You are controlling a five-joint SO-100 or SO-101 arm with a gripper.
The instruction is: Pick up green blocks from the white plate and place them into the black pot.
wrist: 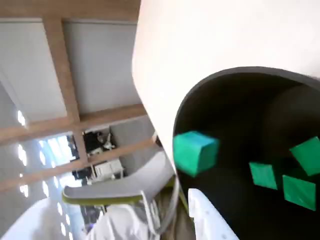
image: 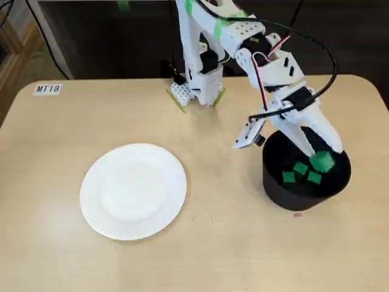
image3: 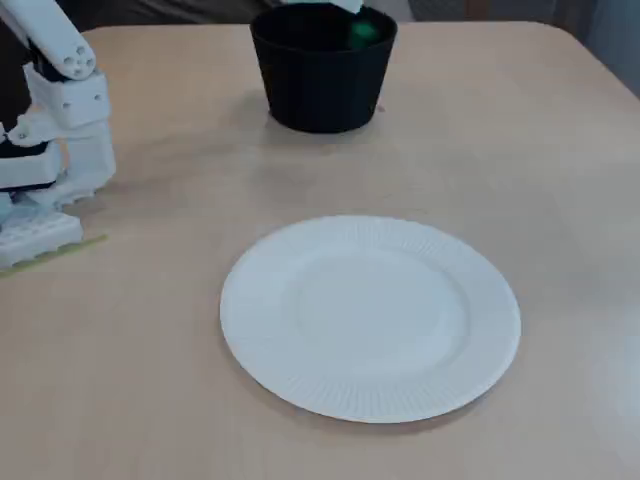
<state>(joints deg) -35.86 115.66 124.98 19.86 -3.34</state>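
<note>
1. In a fixed view, the pincer point(image: 321, 151) hangs over the black pot point(image: 276, 188), which stands at 3 o'clock from the bare white plate point(image: 134, 191) on the worktop point(image: 61, 255). A green block point(image: 323, 162) sits at its tips, and three loose blocks point(image: 301, 168) lie on the pot floor.
2. In the wrist view, the green block point(wrist: 195, 152) hangs at 9 o'clock in the pot's mouth, apart from the two fingers point(wrist: 205, 215) in sight. The jaws stand spread.
3. In a fixed view, the pot point(image3: 320, 85) stands at 12 o'clock from the plate point(image3: 370, 320). This looks like the last drop. Next, the arm must be lifted clear of the rim.
</note>
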